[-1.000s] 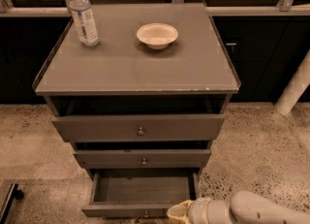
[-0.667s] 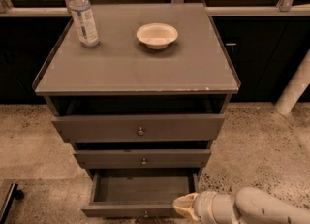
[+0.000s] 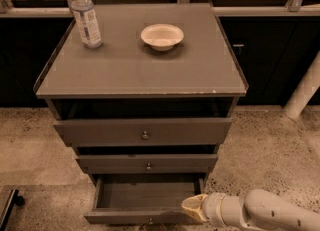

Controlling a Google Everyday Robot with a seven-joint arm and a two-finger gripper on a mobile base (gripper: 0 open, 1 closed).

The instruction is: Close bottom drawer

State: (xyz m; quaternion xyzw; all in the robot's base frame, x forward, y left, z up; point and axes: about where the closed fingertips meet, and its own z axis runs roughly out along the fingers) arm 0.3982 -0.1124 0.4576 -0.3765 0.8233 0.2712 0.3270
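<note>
The bottom drawer (image 3: 140, 216) of the grey-brown cabinet is pulled out, its empty inside showing, its knob at the picture's lower edge. My gripper (image 3: 192, 208) comes in from the lower right on a white arm (image 3: 260, 212). Its cream tip is at the right end of the drawer's front panel, seemingly touching it. The middle drawer (image 3: 148, 162) and the top drawer (image 3: 144, 131) stand slightly out above it.
A water bottle (image 3: 85, 17) and a white bowl (image 3: 162, 36) stand on the cabinet top (image 3: 140, 70). A white post (image 3: 305, 91) leans at the right. Speckled floor (image 3: 270, 145) lies around the cabinet. A dark object (image 3: 9, 205) is at the lower left.
My gripper and arm have drawn slightly to the right along the drawer front. The bottom drawer still stands about as far out as before.
</note>
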